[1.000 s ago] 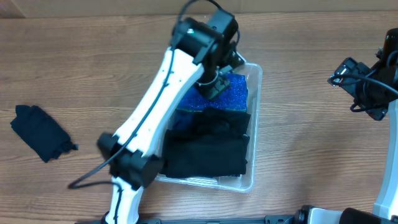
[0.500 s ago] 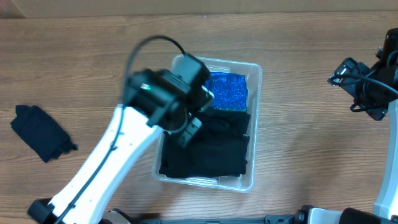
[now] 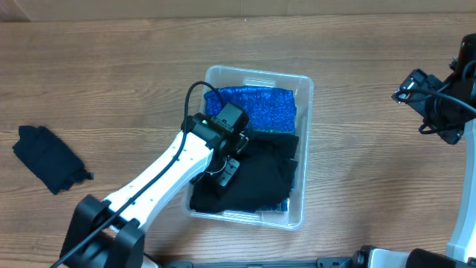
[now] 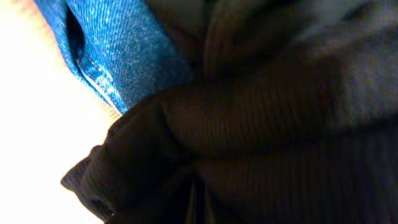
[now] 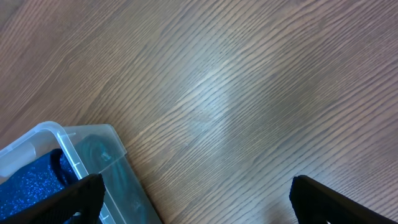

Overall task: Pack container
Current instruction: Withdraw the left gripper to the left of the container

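The clear container (image 3: 306, 88) stands mid-table and holds a blue glittery garment (image 3: 260, 108) at its far end and black folded garments (image 3: 264, 182) in front of it. My left gripper (image 3: 224, 170) is down inside the container on the black garments at its left side, and its fingers look shut. The left wrist view is filled by black ribbed fabric (image 4: 261, 124), with the blue garment (image 4: 118, 50) at the upper left. My right gripper (image 5: 199, 205) is open and empty over bare table to the right of the container (image 5: 93, 140). It also shows in the overhead view (image 3: 435, 104).
A dark navy folded garment (image 3: 48, 158) lies on the wooden table at the far left, apart from the container. The right arm's forearm and cables are at the right edge (image 3: 461, 223).
My left arm pulled back from the blue garment at the container's far end and came down onto the black garments at the near left. The right arm has not moved.
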